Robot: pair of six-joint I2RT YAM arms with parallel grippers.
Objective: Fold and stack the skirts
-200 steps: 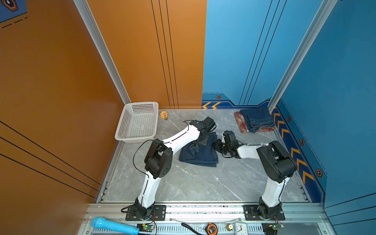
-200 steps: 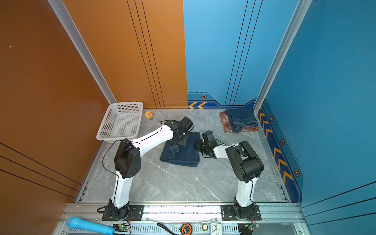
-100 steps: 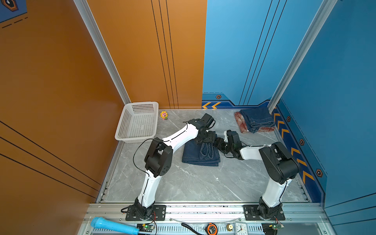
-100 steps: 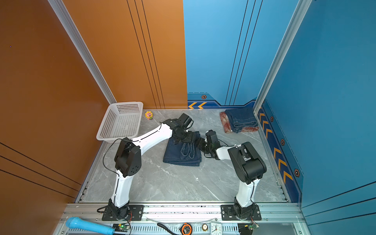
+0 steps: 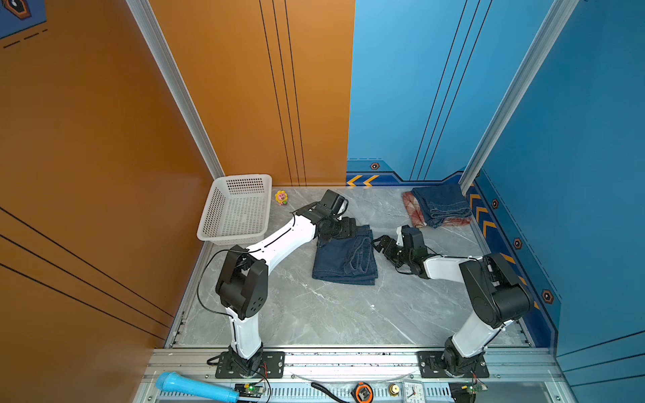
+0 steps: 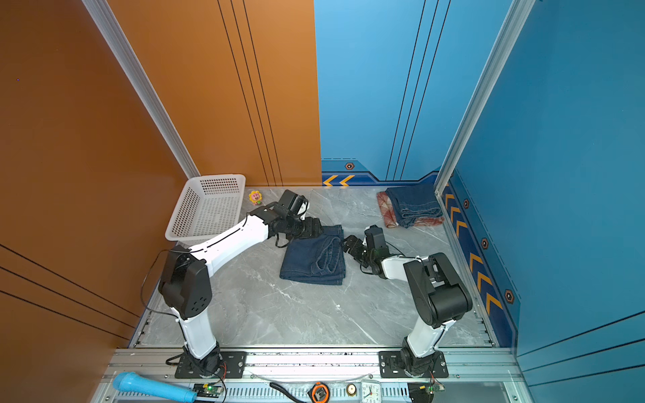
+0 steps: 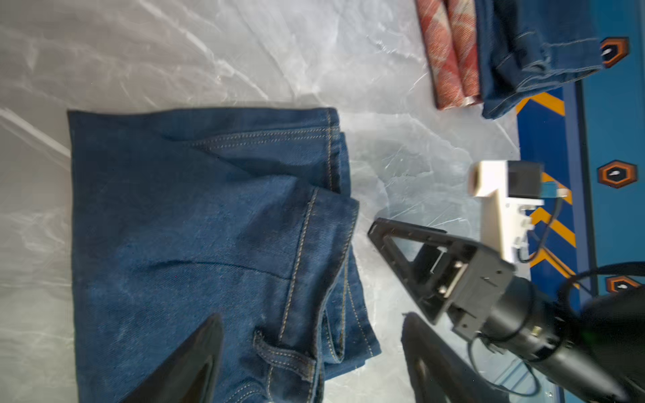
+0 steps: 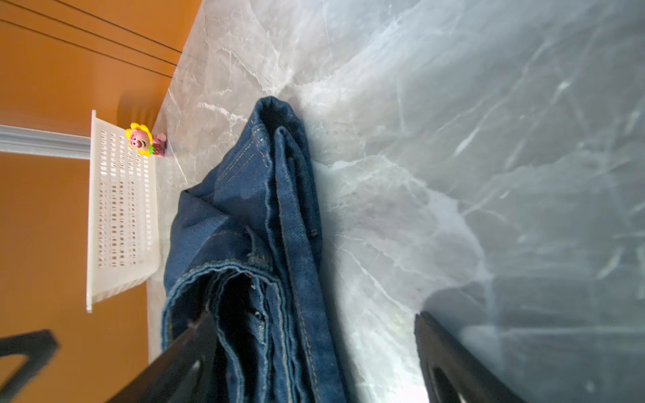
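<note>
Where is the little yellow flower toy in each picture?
Top view: flower toy stands just right of the white basket.
Top view: toy again just right of the basket.
Left wrist: not in it.
Right wrist: toy at the basket's corner.
Shared landmark: the white basket, missing only from the left wrist view.

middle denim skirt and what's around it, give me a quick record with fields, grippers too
middle denim skirt: folded, flat on the table, between the two arms
left gripper: open, over the skirt's far edge, holding nothing
right gripper: open, at the skirt's right edge, holding nothing
stack: folded denim skirt on top of the plaid skirt, far right corner
basket: white, far left corner
toy flower: on the table beside the basket
</note>
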